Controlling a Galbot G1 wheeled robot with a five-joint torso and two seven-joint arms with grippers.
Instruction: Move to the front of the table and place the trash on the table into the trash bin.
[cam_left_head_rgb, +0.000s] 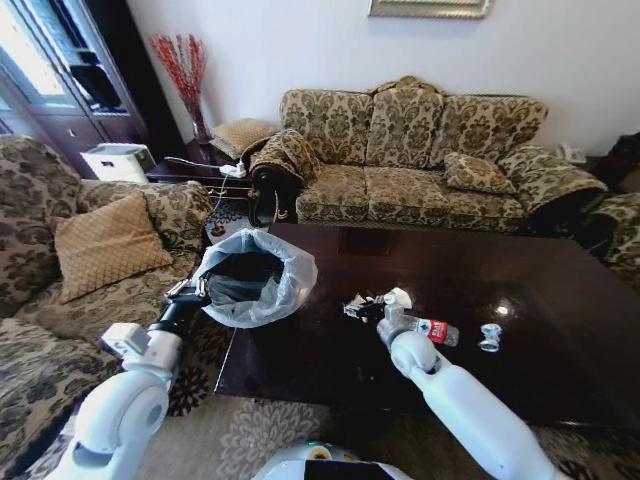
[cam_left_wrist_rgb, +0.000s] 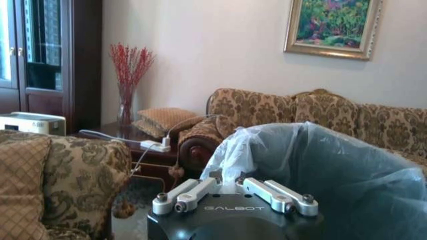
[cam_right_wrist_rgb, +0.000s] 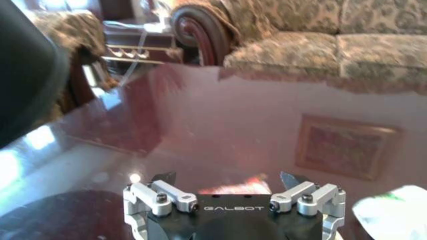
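Observation:
The trash bin (cam_left_head_rgb: 250, 278), dark with a pale plastic bag puffed over its rim, hangs tilted at the left edge of the table (cam_left_head_rgb: 560, 290). My left gripper (cam_left_head_rgb: 190, 292) is shut on its bagged rim (cam_left_wrist_rgb: 230, 172). The trash lies mid-table: a wrapper (cam_left_head_rgb: 362, 306), a white tissue (cam_left_head_rgb: 399, 297), a clear bottle with a red label (cam_left_head_rgb: 436, 331) and a crushed clear piece (cam_left_head_rgb: 490, 337). My right gripper (cam_left_head_rgb: 388, 318) stands open low over the table, right beside the wrapper and bottle. Its fingers (cam_right_wrist_rgb: 163, 178) are spread, with a reddish patch between them.
A patterned sofa (cam_left_head_rgb: 420, 160) runs behind the table and an armchair with a cushion (cam_left_head_rgb: 105, 245) stands left of the bin. A side table (cam_left_head_rgb: 195, 165) with cables and a white appliance (cam_left_head_rgb: 115, 160) sit in the far left corner. Carpet lies before the table's near edge.

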